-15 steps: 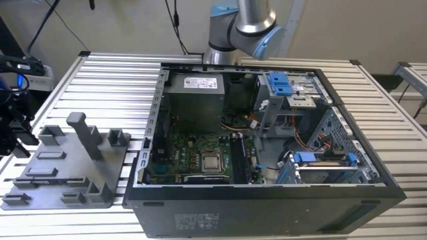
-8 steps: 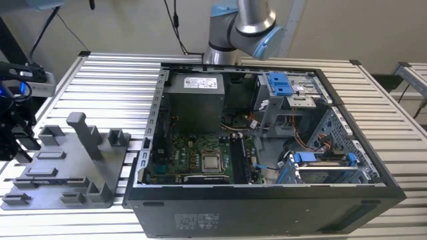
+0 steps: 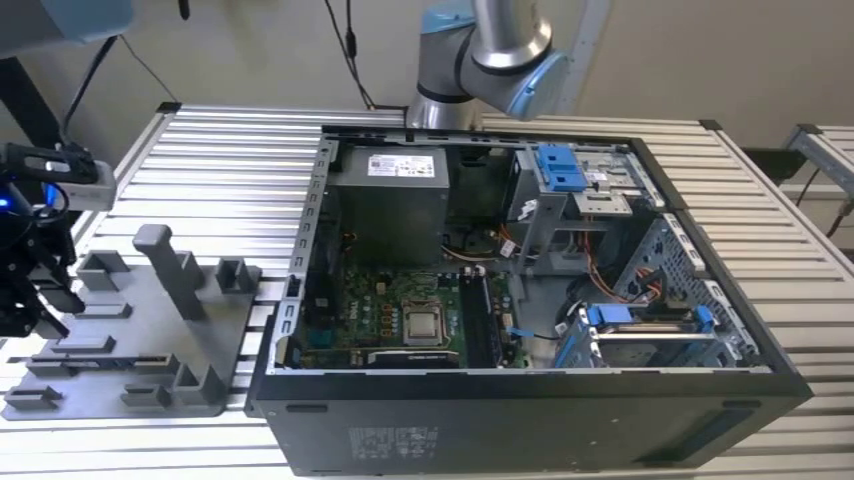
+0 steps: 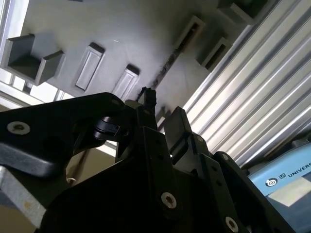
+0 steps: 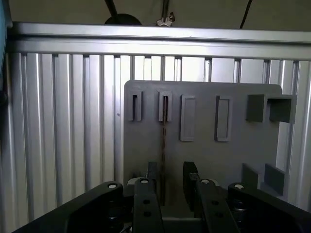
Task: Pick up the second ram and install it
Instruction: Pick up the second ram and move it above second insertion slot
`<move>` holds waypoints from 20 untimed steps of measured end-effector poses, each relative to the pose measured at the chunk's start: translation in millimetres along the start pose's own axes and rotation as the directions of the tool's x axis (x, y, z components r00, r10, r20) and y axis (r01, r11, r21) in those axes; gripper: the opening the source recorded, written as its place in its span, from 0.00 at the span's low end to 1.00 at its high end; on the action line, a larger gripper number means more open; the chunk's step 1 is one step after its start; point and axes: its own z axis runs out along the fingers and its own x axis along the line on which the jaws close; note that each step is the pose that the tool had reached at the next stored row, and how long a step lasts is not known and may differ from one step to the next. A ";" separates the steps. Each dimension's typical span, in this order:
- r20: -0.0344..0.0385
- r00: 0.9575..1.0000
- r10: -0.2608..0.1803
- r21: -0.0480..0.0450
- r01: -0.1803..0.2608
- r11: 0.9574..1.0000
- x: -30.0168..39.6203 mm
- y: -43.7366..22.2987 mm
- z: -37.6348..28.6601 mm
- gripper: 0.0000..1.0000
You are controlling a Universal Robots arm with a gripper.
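Note:
The second ram stands on edge in a slot of the grey plastic tray, so I see it as a thin dark strip. My gripper is open and low over the tray, one finger on each side of the strip's near end, with the strip closer to one finger. In the second wrist view the ram runs from its slot down to the fingertips. In the exterior view the gripper hangs over the tray at the exterior view's far left.
An open computer case fills the middle of the slatted metal table, with the green motherboard and its square silver chip inside. An upright post rises from the tray. The arm's base stands behind the case.

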 end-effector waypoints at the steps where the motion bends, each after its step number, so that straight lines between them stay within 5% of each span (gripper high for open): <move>1: 0.000 1.000 0.000 0.000 0.000 1.000 0.8 -0.1 1.5 0.36; 14: 0.000 1.000 -0.001 0.001 0.001 1.000 5.4 -0.4 24.7 0.36; 18: 0.000 1.000 -0.007 0.018 0.007 1.000 5.5 -0.6 29.1 0.36; 20: 0.000 1.000 -0.007 0.019 0.007 1.000 5.5 -0.5 31.7 0.36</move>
